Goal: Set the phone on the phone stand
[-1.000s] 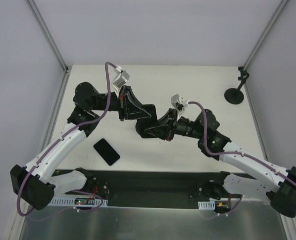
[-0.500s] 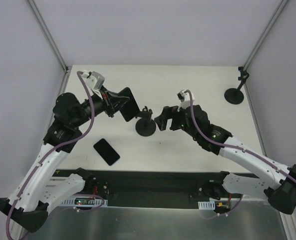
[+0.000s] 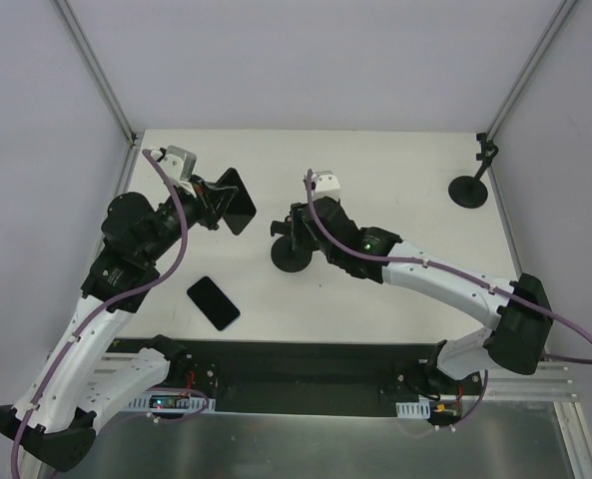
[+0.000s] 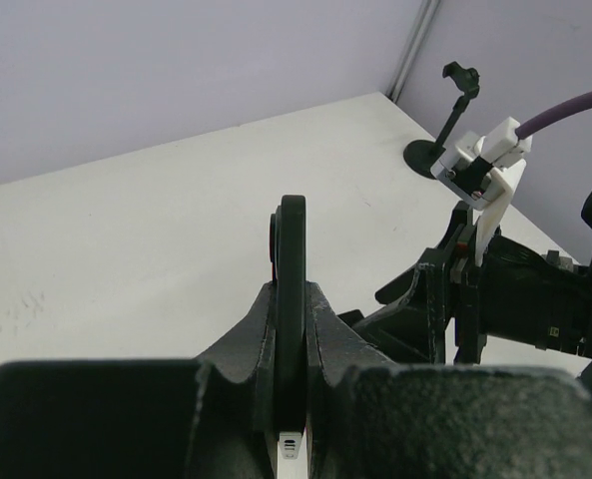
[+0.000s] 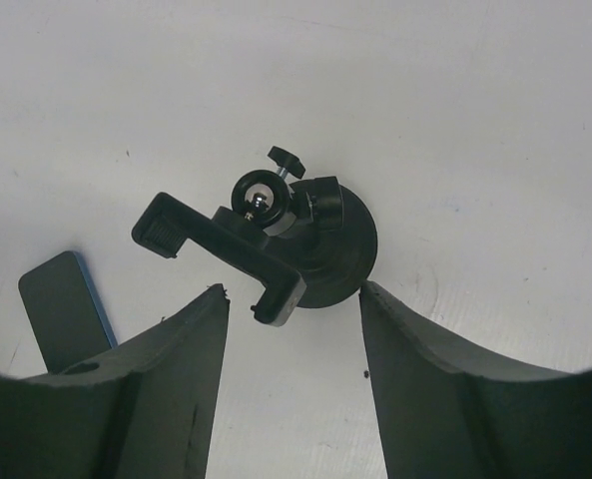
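The left gripper [image 4: 292, 299] is clamping a flat black phone [image 4: 293, 249] by its lower end, fingers [image 4: 248, 329] pressing tight on both faces w/ no gap showing. In the left wrist view the phone is showing edge-on & standing upright btwn the fingers. In the top view the left gripper [image 3: 214, 200] is holding that phone [image 3: 236, 200] in the air over the far-left part of the white table [image 3: 395, 170]. The phone is tilting, sitting to the left of the stand & not touching it.

The black phone stand w/ round base [image 3: 292, 256] is sitting near table centre. The right gripper [image 3: 297, 232] is hanging right over it, slanting down. In the right wrist view the right gripper [image 5: 294, 291] is about half open & closing, holding nothing. Its two fingers [image 5: 176, 379] are framing the stand [image 5: 350, 244] from above, w/ neither finger visibly touching it. The stand's ball joint & clamp cradle [image 5: 216, 244] are angling out to the left of the base in that view.

A second dark phone w/ bluish edge [image 3: 214, 302] is lying flat on the table near the front-left, also showing at left in the right wrist view [image 5: 64, 309]. A second black stand [image 3: 468, 190] is standing at the far-right corner, well apart from both arms. The left wrist cam is catching it too [image 4: 437, 150].
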Robot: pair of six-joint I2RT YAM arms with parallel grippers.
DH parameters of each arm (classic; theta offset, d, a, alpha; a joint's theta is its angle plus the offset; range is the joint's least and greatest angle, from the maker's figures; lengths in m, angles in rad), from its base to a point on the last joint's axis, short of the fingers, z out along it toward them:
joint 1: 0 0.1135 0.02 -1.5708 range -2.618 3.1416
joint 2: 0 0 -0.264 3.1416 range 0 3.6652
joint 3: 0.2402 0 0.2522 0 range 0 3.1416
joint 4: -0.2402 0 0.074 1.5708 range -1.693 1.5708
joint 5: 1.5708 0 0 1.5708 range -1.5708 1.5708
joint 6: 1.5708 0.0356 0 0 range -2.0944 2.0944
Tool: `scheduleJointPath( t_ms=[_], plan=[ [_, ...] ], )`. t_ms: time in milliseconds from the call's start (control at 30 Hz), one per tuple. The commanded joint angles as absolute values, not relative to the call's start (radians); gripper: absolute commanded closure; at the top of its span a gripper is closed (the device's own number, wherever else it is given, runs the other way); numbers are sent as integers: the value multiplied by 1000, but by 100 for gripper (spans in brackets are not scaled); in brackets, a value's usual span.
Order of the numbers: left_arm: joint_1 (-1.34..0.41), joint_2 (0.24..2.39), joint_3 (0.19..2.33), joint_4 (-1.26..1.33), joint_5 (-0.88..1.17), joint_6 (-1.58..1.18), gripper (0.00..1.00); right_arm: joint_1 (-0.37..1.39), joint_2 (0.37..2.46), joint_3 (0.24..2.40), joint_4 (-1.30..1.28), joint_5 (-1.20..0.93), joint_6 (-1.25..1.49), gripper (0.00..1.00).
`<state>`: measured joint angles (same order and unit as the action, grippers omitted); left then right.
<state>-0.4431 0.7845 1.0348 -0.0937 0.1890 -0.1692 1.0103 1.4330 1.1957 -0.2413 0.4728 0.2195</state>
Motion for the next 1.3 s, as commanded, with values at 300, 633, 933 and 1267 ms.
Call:
scheduleJointPath(
  t_ms=[300,633,933,1267],
  plan=[
    [-417,796,1052,-31,225,-166,100,1037,1485,1269,-287,508,190,57],
    [-419,833,1061,-29,331,-164,100,1035,1503,1289,-287,514,158,65],
    [-417,848,1065,-29,387,-149,100,1029,1506,1296,-275,505,137,74],
    [-417,907,1063,29,644,-136,100,997,1465,1230,-189,410,25,99]
  ],
)
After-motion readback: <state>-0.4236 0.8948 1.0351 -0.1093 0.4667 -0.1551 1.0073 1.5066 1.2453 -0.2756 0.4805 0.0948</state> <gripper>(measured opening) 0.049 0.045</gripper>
